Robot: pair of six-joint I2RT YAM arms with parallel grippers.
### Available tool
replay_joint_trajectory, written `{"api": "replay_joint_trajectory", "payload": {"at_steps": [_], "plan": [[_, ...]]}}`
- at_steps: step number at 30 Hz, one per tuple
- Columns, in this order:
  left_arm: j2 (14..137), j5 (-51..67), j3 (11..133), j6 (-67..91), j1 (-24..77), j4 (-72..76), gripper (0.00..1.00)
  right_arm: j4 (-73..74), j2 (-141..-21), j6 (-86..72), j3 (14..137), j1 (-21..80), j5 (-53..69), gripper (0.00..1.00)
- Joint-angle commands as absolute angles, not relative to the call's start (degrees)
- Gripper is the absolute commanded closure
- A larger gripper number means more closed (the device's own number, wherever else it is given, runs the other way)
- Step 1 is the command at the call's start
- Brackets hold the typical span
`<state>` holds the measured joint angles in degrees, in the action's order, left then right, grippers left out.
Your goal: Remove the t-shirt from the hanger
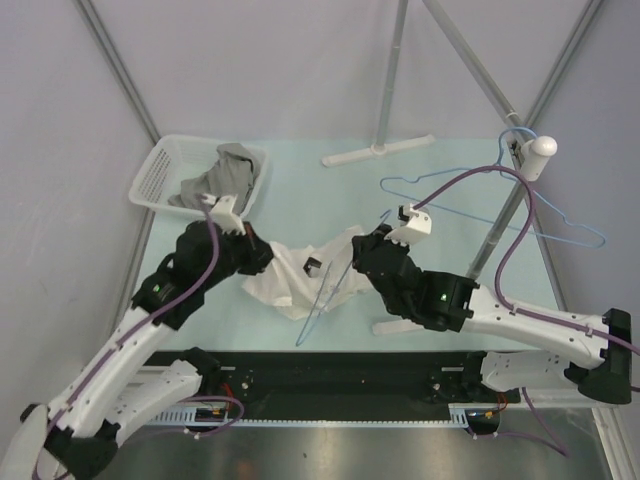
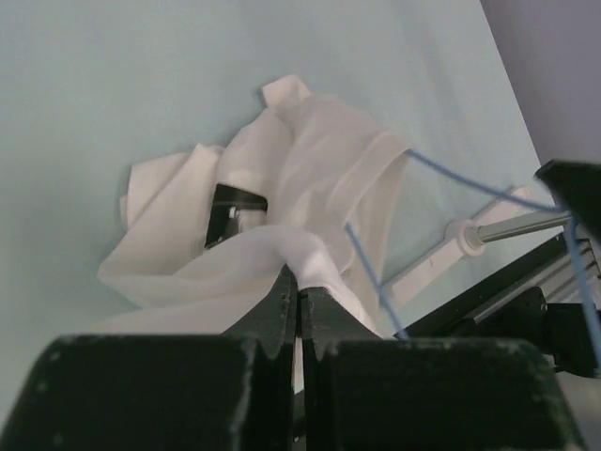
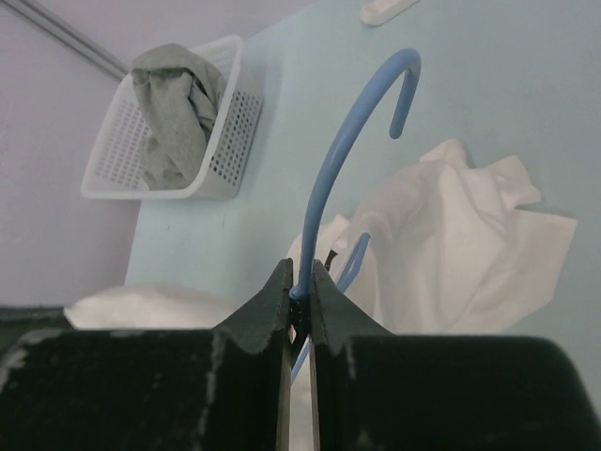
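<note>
Item: white t-shirt [image 1: 292, 278], crumpled mid-worktop [image 1: 300, 190] between the arms, blue hanger [image 1: 321, 305] partly inside it.
Left hand [image 2: 300, 293] pinches a fabric fold; right hand [image 3: 300, 299] pinches the hanger's neck below the hook.
Risk: collar snagging on a wire shoulder, or the wire swivelling in the grip.

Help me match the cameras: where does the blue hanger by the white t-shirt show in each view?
Top external: centre, blue hanger slanting toward the near edge.
Left wrist: right of centre, against the cloth.
Right wrist: centre, hook rising from the right tool.
Shared landmark: white t-shirt.
</note>
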<state>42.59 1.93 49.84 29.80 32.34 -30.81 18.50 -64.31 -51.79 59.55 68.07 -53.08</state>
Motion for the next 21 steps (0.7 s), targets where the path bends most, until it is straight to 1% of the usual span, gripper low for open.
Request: {"api": "replay_joint_trajectory", "payload": {"at_steps": [1,3,4,5,6,7,8,9,10,12,13,14,16,17,18,20,21], "plan": [[53.1,9.1,64.0,24.0,32.3,-23.3,1.0,16.1,-65.3,-51.9,63.5,69.3,-56.4,1.0],[57.9,10.1,69.2,22.2,32.3,-24.1,1.0,16.2,-65.2,-51.7,63.8,69.6,-56.6,1.0],[59.2,9.7,70.5,21.3,32.3,-25.8,0.94,16.1,-65.1,-51.5,64.0,69.8,-56.5,1.0],[60.1,9.2,71.3,21.1,32.3,-26.3,0.83,15.9,-65.0,-51.2,64.1,69.9,-56.5,1.0],[60.7,9.0,71.5,20.7,32.3,-26.6,0.65,15.8,-64.8,-51.1,64.1,70.0,-56.5,1.0],[60.6,7.1,71.3,20.3,32.3,-26.8,0.29,15.6,-64.6,-51.0,63.9,70.4,-56.5,1.0],[60.1,6.2,70.8,20.1,32.3,-27.1,0.15,15.6,-64.5,-50.8,63.8,70.6,-56.6,1.0],[59.3,5.4,69.4,19.6,32.3,-27.2,0.07,15.5,-64.3,-50.7,63.7,70.8,-56.8,1.0],[57.2,5.5,68.7,19.2,32.3,-27.2,0.02,15.5,-64.3,-50.5,63.5,71.3,-57.0,1.0],[54.2,10.8,66.6,17.5,32.3,-27.2,0.0,15.6,-64.5,-50.4,63.4,71.4,-57.0,1.0],[51.4,13.8,66.1,17.1,32.3,-27.2,0.0,15.5,-64.6,-50.0,63.4,71.5,-56.9,1.0],[50.1,20.9,65.4,16.6,32.3,-27.4,0.0,15.3,-64.8,-49.7,63.4,71.4,-56.6,1.0],[46.3,27.5,64.6,16.8,32.3,-27.8,0.01,14.6,-65.4,-47.8,63.5,71.5,-56.2,1.0],[45.4,32.9,64.0,17.1,32.3,-27.5,0.01,14.4,-65.7,-47.5,63.5,71.5,-56.2,1.0],[44.4,35.9,62.3,18.8,32.3,-26.5,0.04,14.4,-65.8,-46.8,63.5,71.5,-56.4,1.0],[42.6,41.4,59.6,20.8,32.3,-25.7,0.07,14.2,-66.6,-46.3,63.5,71.5,-56.9,1.0],[42.5,41.8,59.1,22.2,32.9,-26.5,0.09,14.3,-67.0,-46.1,63.6,71.5,-57.6,1.0]]}}
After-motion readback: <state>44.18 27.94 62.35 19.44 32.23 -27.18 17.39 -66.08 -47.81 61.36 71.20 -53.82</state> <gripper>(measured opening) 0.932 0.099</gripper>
